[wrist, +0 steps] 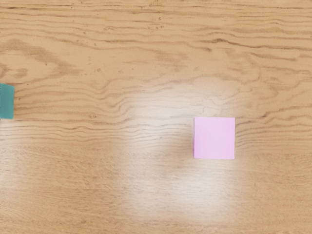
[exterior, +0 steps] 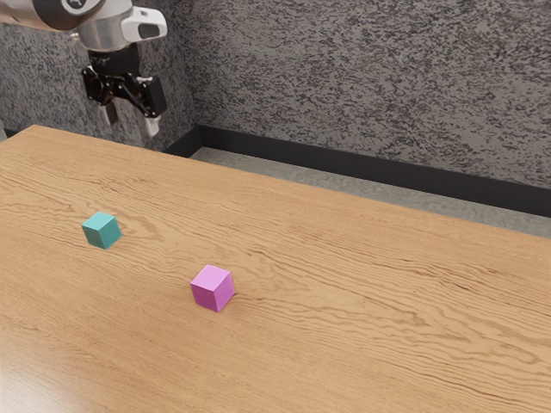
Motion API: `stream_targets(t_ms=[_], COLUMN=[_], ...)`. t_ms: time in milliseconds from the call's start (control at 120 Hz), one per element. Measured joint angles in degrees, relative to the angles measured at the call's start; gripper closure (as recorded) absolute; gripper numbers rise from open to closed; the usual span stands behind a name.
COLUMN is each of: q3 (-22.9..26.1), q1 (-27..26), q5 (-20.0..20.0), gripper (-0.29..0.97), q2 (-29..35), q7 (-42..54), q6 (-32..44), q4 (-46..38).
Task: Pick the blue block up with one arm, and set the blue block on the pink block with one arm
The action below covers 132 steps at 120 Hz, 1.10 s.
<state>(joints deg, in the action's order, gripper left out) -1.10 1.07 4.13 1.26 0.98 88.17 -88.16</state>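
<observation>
The hand hangs high above the worktop's far corner, at the exterior view's upper left, its fingers spread apart and holding nothing. The blue block sits on the worktop well below it. The pink block rests nearer the camera, to the exterior view's right, apart from the blue one.

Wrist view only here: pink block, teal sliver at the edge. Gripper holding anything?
Observer: No. The gripper is open and empty, raised well off the table, near its far edge.
Operator: Is that sliver the whole blue block?
Observer: No, the blue block sits whole on the table, apart from the pink block, toward the exterior view's left.
Operator: What's behind the table?
Observer: A speckled grey wall with a dark baseboard.
</observation>
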Motion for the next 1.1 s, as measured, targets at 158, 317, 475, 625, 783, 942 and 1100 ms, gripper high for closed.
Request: stream_targets(t_ms=[158,317,475,625,783,942,1100], q3=[-0.17,-4.4,-3.93,-3.76,-0.75,1.64,3.49], q1=[-0.41,-4.5,11.75,18.45,26.29,30.8,32.51], q5=[0.8,0.98,-2.47,-4.86,-5.63,-6.18,-6.39], gripper=[0.0,0.0,0.0,0.0,0.0,0.0,0.0], q2=[-0.93,-4.3,-12.48,-18.44,-28.52,-34.86,-39.13], q7=[0.54,1.58,6.87,12.39,18.27,24.27,29.96], q6=[2.38,3.97,7.74,11.49,13.43,15.5,17.41], q4=[0.14,-0.44,-1.08,0.18,7.96,12.06,15.0])
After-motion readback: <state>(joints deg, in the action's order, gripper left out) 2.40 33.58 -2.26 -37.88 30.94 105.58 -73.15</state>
